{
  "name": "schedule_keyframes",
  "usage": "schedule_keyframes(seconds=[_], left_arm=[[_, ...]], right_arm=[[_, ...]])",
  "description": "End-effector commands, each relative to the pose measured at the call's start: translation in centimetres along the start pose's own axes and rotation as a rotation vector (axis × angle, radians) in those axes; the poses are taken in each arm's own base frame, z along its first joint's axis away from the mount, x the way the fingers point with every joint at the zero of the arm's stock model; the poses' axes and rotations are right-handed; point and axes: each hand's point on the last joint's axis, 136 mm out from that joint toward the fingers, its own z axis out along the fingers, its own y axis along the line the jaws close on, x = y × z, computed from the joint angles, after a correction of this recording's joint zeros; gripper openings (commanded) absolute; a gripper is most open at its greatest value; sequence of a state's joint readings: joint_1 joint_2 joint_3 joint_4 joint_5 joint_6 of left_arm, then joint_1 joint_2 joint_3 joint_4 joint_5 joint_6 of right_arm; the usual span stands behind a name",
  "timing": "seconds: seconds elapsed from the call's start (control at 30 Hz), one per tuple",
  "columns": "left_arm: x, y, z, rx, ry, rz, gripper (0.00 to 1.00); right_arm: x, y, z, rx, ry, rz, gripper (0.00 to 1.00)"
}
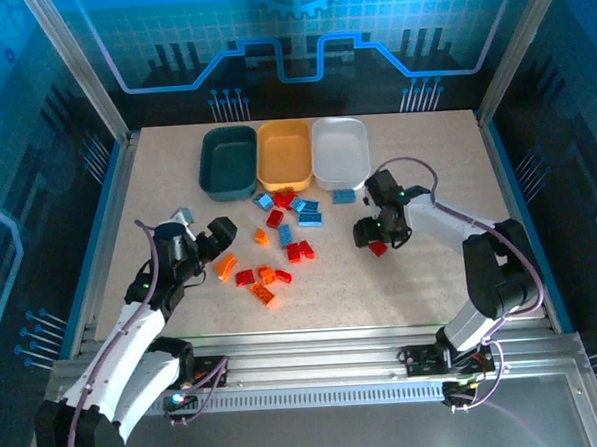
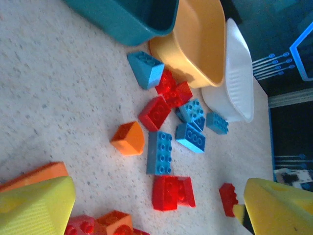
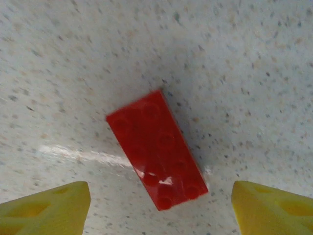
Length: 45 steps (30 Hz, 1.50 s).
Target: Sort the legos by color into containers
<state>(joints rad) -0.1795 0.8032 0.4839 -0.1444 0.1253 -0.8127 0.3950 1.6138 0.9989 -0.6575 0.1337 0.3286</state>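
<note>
From above, three tubs stand in a row at the far side of the bench (image 1: pixel 446 166): the yellow-orange tub (image 1: pixel 284 154) in the middle, the dark teal tub (image 1: pixel 229 162) touching its left side and the white tub (image 1: pixel 339 151) touching its right. The legos (image 1: pixel 284 239) lie scattered on the bench just in front of the yellow-orange tub, red, orange and light blue mixed. The left pincer (image 1: pixel 226 252) hangs in front and to the left of that tub, beside an orange brick (image 1: pixel 225 266). The right pincer (image 1: pixel 377 241) sits in front and to its right, over a lone red brick (image 1: pixel 378 247).

On the left wrist, the left pincer (image 2: pixel 156 208) is spread wide with nothing clamped; loose legos (image 2: pixel 159 152) lie between it and the yellow-orange tub (image 2: pixel 203 41).

On the right wrist, the right pincer (image 3: pixel 160 208) is also wide, its yellow fingertips (image 3: pixel 46 208) apart on either side of the red brick (image 3: pixel 156 156), which lies flat, studs up.
</note>
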Motion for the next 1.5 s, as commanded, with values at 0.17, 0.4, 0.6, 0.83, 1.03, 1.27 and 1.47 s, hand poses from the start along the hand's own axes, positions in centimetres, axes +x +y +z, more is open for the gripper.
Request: schedule_keyframes(seconds=[0.17,0.4,0.6,0.83,1.03,1.27,1.47], left_arm=[[3.2,0.2,0.0,0.032,0.161,-0.031,0.9],[3.5,0.8,-1.2,0.004,0.159,0.01,0.92],[3.3,0.9,-1.9,-0.011,0.151,0.039,0.93],[1.6,0.5,-1.3,-0.043,0.098,-0.007,0.93],[2.0,0.8,-0.6,-0.045,0.12,-0.07,0.93],[3.3,2.9,-0.1,-0.065,0.122,-0.13,0.93],[4.0,3.5,-1.2,-0.072,0.127,-0.125,0.93]], right_arm=[[-0.9,-0.1,1.9,0.134,0.039,-0.022,0.76],[-2.2,-1.0,3.6,0.129,0.087,0.02,0.38],[-4.3,0.2,0.4,0.085,-0.03,0.03,0.17],[-9.5,1.4,-6.7,0.015,-0.262,0.045,0.14],[-14.9,2.2,-8.4,-0.047,-0.358,0.058,0.14],[-21.5,1.3,-4.6,-0.076,-0.322,0.074,0.14],[-25.3,1.8,-1.1,-0.093,-0.29,0.061,0.15]])
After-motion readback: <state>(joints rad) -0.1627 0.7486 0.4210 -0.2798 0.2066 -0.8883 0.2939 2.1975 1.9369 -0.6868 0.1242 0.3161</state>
